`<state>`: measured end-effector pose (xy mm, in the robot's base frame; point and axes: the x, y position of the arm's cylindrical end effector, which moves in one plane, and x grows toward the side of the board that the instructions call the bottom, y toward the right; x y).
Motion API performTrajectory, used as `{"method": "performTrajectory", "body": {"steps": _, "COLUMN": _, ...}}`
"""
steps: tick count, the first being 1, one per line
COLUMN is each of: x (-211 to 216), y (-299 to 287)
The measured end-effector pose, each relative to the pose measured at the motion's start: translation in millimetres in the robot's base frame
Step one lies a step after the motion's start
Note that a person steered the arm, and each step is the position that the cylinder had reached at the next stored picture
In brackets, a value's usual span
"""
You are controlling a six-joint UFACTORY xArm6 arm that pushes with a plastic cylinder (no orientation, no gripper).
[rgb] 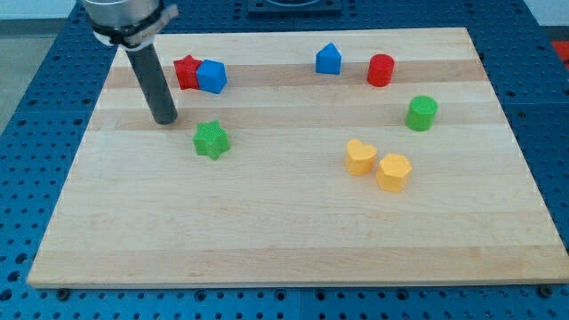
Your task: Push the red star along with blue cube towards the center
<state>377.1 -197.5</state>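
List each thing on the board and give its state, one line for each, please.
my tip: on the board, below-left of the red star, touching no block
red star: touching the blue cube
blue cube: at the star's right side
green star: alone, right of the tip
blue house-shaped block: alone
red cylinder: upright
green cylinder: upright
yellow heart and yellow block: close together

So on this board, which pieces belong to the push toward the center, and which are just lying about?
Part of the job:
red star, touching the blue cube
blue cube
my tip, below and left of that pair, apart from it

Lying about:
green star
blue house-shaped block
red cylinder
green cylinder
yellow heart
yellow block, shape unclear
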Motion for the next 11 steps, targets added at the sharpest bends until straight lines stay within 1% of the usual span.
{"method": "performTrajectory", "body": {"steps": 2, "x": -61, "y": -27}}
{"method": "performTrajectory", "body": {"steps": 4, "x": -102, "y": -20}}
{"method": "performTrajectory", "body": {"steps": 5, "x": -113, "y": -20}}
{"method": "performTrajectory", "body": {"steps": 7, "x": -110, "y": -13}}
{"method": "performTrajectory", "body": {"steps": 9, "x": -85, "y": -10}}
{"method": "performTrajectory", "body": {"steps": 11, "x": -79, "y": 21}}
